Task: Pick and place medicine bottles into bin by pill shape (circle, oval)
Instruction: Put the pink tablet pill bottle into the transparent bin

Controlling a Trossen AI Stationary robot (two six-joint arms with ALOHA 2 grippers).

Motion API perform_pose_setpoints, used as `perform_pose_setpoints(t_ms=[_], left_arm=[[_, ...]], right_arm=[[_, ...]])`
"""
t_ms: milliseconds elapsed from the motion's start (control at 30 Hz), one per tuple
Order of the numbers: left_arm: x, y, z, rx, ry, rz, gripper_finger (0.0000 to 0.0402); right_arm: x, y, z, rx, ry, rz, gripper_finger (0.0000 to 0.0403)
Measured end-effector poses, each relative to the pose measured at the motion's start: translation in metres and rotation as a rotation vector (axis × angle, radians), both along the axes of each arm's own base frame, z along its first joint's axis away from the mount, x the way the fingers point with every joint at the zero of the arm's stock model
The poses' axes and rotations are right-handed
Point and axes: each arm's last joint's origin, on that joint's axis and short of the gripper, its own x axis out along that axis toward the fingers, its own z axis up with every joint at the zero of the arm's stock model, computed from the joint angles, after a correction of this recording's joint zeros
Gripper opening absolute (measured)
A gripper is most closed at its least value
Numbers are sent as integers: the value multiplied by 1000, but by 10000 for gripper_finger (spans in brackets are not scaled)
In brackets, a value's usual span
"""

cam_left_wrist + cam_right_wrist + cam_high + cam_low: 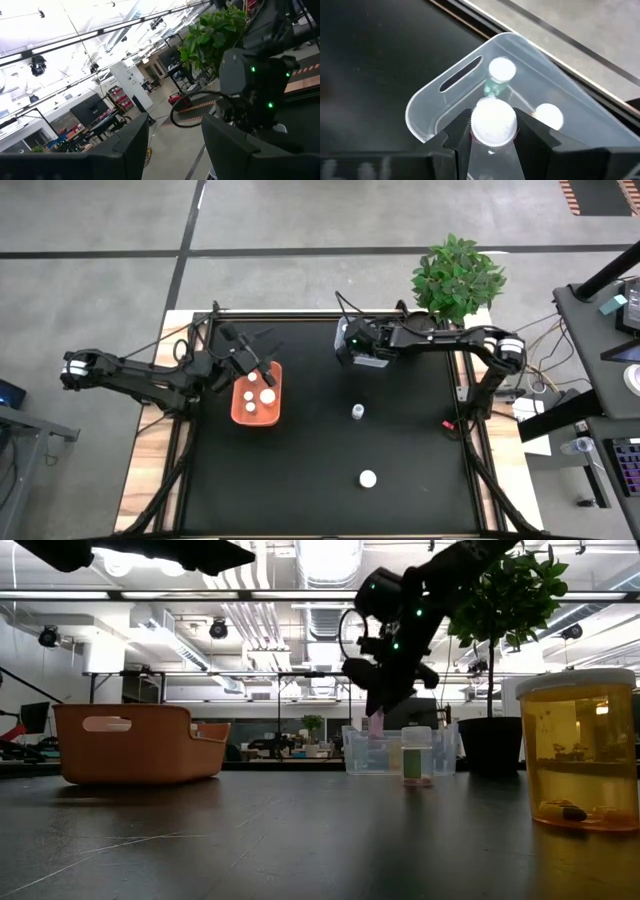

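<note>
Amber bottle (pixel 579 748) nearest; open black tabletop (pixel 300 470) around.

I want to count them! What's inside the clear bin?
Two white-capped bottles stand inside the clear bin. The right claw holds a third above, hiding the floor beneath.

One camera looks straight down on my whole surface (pixel 330 440). One sits low, looking across it. My right wrist camera looks down close into the clear bin (pixel 470 85), which the low one shows too.
</note>
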Motion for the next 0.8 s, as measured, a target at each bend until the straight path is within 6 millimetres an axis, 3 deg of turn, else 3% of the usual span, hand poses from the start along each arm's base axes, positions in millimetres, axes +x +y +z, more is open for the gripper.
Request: perform_pose_setpoints(t_ms=[400, 667, 800], left_arm=[[1, 0, -1, 1, 7, 0, 168], [1, 0, -1, 1, 8, 0, 168], [1, 0, -1, 1, 8, 0, 168]], right_arm=[[9, -12, -29, 21, 20, -41, 123], [10, -13, -32, 23, 25, -43, 122], [10, -13, -32, 24, 24, -44, 141]])
